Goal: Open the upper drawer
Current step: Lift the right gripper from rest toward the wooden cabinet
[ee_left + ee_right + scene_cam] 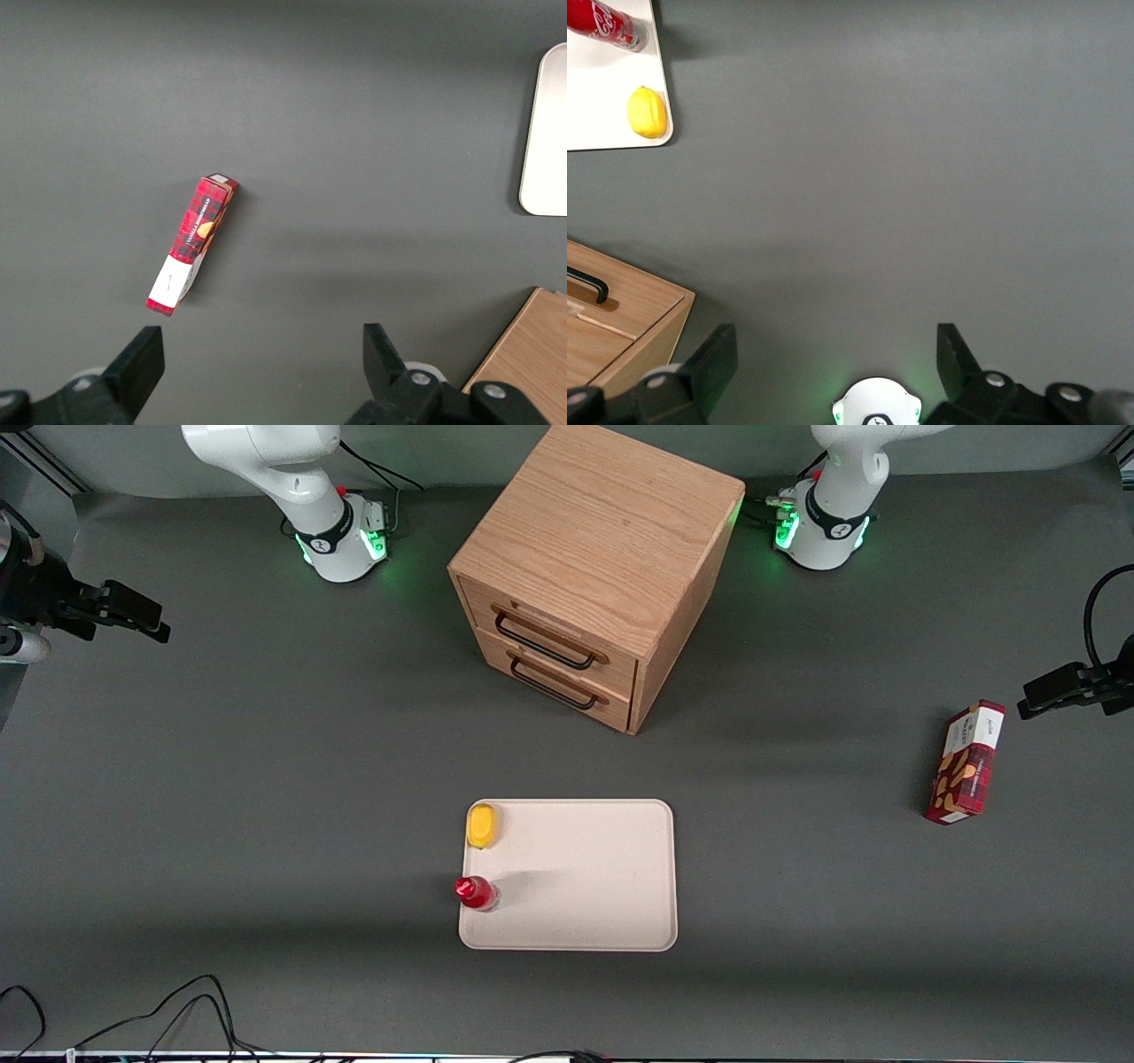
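The light oak cabinet [602,522] stands in the middle of the table, farther from the front camera than the tray. Its upper drawer [567,622] is shut flush, with a long black wire handle [542,643]. The matching bottom drawer [576,676] under it is shut too. My right gripper [158,624] hangs above the table toward the working arm's end, well apart from the cabinet, open and empty. In the right wrist view the gripper [833,352] shows both black fingers [713,359] spread wide over bare table, with a cabinet corner [629,319] and one end of a black handle [591,285].
A cream tray [602,877] lies nearer the front camera than the cabinet, with a yellow lemon [482,825] and a red bottle [476,893] on it. A red box [966,763] stands toward the parked arm's end. Cables [177,1010] lie at the front edge.
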